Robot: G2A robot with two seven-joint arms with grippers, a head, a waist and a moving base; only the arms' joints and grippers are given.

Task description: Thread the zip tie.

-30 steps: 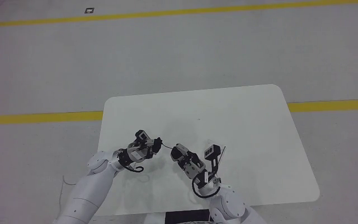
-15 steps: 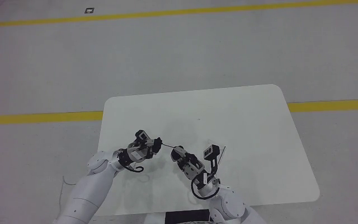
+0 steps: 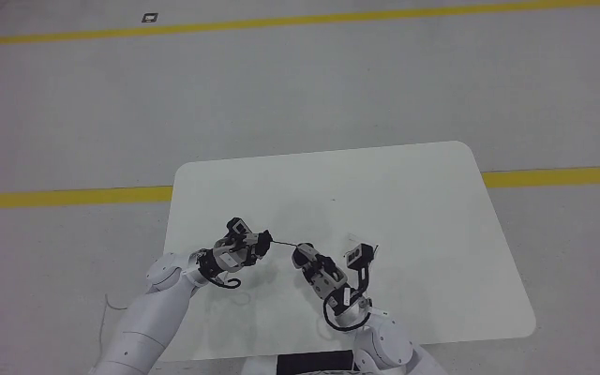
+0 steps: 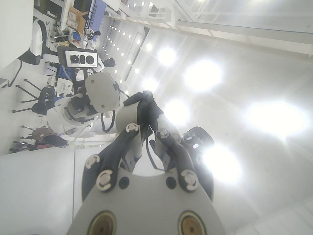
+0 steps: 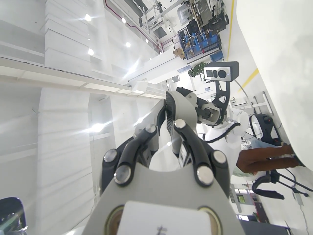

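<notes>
left gripper [image 3: 265, 237] is clamped on tie [image 3: 283, 244] | tie is stretched over table [image 3: 422, 187], between both grippers | right gripper [image 3: 300, 249] is pressed shut at its far end, actual grip can't be told tbh

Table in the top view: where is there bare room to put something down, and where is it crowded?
Bare: the far half of the table, from its far edge to the grippers, and the strip along its right edge. Crowded: near the front, where the left gripper and right gripper meet at the zip tie.
</notes>
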